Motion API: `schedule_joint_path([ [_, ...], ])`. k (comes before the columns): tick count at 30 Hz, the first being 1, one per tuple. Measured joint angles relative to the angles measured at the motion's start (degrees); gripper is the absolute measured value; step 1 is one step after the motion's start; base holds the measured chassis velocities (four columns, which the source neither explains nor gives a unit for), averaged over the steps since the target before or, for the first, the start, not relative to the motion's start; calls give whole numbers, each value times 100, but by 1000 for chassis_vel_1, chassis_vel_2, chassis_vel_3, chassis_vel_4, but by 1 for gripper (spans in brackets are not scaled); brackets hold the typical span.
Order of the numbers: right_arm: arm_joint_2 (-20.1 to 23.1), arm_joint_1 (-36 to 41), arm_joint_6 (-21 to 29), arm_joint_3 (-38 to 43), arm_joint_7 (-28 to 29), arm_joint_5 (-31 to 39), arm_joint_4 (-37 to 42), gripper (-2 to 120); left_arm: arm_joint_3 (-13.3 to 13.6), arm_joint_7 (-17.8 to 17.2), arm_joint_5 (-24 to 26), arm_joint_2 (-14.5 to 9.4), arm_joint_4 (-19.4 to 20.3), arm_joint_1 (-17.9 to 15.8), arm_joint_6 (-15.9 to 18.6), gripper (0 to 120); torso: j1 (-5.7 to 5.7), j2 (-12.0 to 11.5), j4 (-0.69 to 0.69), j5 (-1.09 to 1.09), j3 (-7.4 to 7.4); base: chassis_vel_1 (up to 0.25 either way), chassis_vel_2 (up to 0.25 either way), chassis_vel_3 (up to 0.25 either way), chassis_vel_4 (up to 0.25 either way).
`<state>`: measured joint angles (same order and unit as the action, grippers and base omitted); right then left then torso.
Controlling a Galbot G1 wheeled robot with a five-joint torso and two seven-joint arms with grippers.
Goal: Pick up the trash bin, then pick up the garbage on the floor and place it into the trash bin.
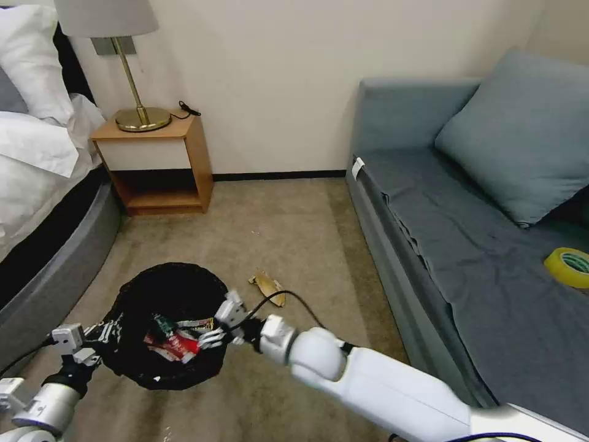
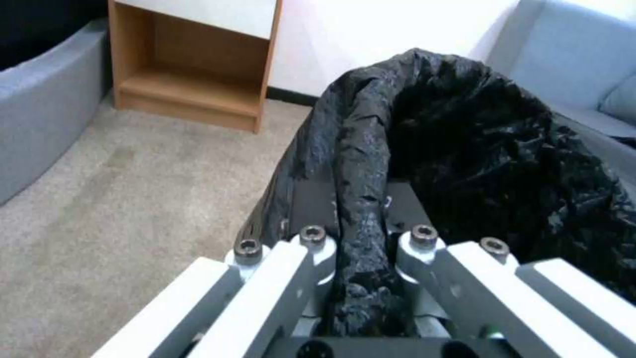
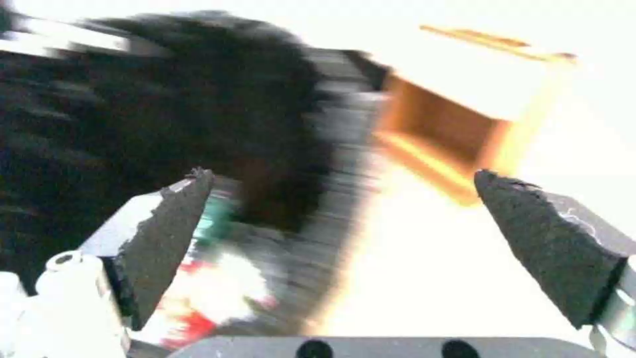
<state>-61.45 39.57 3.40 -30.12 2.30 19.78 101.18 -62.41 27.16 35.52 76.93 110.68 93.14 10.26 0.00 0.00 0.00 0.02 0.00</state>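
Two robot arms are working over a carpeted bedroom floor. At about seven o'clock in the head view, the left gripper (image 1: 107,334) is clamping the rim of the trash bin (image 1: 165,288), a round black wastebasket with a black liner. The left wrist view is showing the liner-covered rim pinched between the left gripper's (image 2: 357,248) narrow jaws. The bin is sitting low in the head view, slightly toward seven o'clock from the centre.

Inside the bin, a crushed red-and-white carton (image 1: 175,347) and a small bottle with a green label (image 1: 162,324) are lying together. The right gripper (image 1: 219,322) is hovering at the bin's three o'clock rim with its jaws spread wide and holding nothing; the right wrist view is showing its two dark pads (image 3: 169,233) well apart.

On the carpet, a tan curled scrap (image 1: 269,286) is lying just beyond the bin at about two o'clock from it, untouched. A wooden nightstand (image 1: 156,166) is standing at eleven o'clock, and a grey sofa (image 1: 442,245) with a yellow tape roll (image 1: 569,266) is occupying three o'clock.
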Motion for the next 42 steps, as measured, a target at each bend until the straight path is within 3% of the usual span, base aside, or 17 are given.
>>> schedule_joint_path([
  [6,692,1094,200,1198,910,-436,619,100,-21,-24,-9,-14,-15,-23,-5,6,0,0,-1,0,0,0,0,0,0],
  [12,799,2245,241,2347,1278,-151,1152,100,-69,-146,-128,-36,-15,-104,-5,6,0,0,0,0,0,0,0,0,0],
  [15,753,2614,233,2734,1311,-174,1311,100,-82,-185,-143,-53,-13,-113,-3,6,0,0,-1,0,0,0,0,0,0],
  [19,531,3688,141,3592,1283,-399,1749,100,-97,-313,-198,-62,53,-108,24,6,0,0,0,-1,0,0,0,0,0],
  [24,268,4441,-13,4050,1127,-573,1997,100,-78,-390,-196,-23,113,-97,46,6,0,0,1,-2,0,0,0,0,0],
  [34,-406,5235,-314,4397,749,-1219,2265,100,-14,-610,-94,-2,195,-23,50,6,0,0,0,-2,0,0,0,0,0],
  [42,-502,5344,-417,4413,601,-1347,2268,100,-58,-678,-23,-36,135,-39,52,6,0,0,1,-2,0,0,0,0,0],
])
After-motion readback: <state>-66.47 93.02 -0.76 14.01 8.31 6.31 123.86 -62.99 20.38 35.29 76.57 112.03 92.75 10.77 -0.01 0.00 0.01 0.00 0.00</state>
